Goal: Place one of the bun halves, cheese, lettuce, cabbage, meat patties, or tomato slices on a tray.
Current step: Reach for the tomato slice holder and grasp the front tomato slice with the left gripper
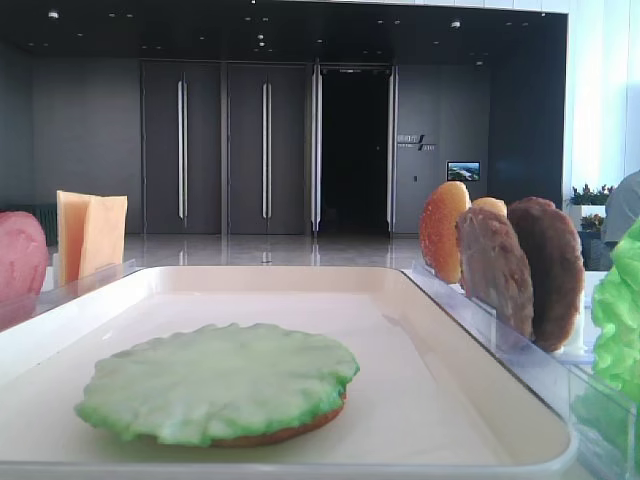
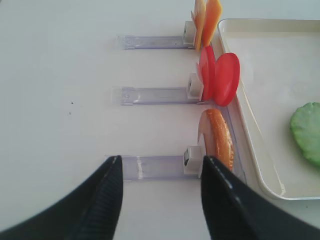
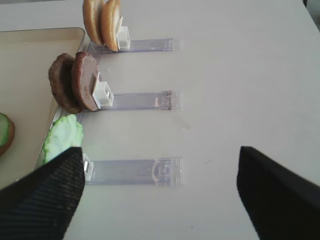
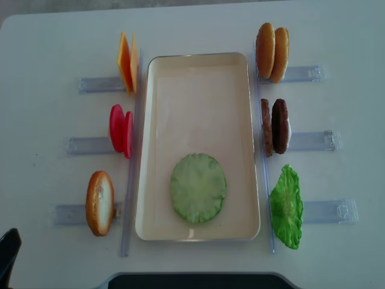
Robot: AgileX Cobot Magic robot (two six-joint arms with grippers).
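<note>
left tool (image 2: 160, 200): jaws part open, nothing between them; hangs over the bench (image 4: 48, 36), just short of the single bun half's holder.
right tool (image 3: 160, 195): jaws wide apart, empty; over bare bench beside the lettuce holder.
tray (image 4: 198, 78): cream plastic, low rim, rounded corners. One stack on it near the front end: green wavy-edged cabbage disc (image 4: 198, 187) lying on a bun half, of which only a tan edge shows in the low exterior view.
bun halves (image 4: 272, 52): two upright in the far right holder, one more (image 4: 99, 203) upright in the near left holder. Speckled golden discs, look rigid and light.
tomato slices (image 4: 121, 130): two glossy red discs on edge, left middle holder. Smooth, likely slippery.
cheese (image 4: 126, 62): thin yellow-orange squares, left far holder. Thin, probably flexes.
meat patties (image 4: 275, 126): two thick rough brown discs, right middle. Grainy, should grip well.
lettuce (image 4: 286, 206): bright green ruffled leaf, right near holder. Looks soft and floppy.
grasp advice: pinch any disc across its flat faces near the top edge, lift straight out of the slot.
nearest pick, my guess: the left bun half.
</note>
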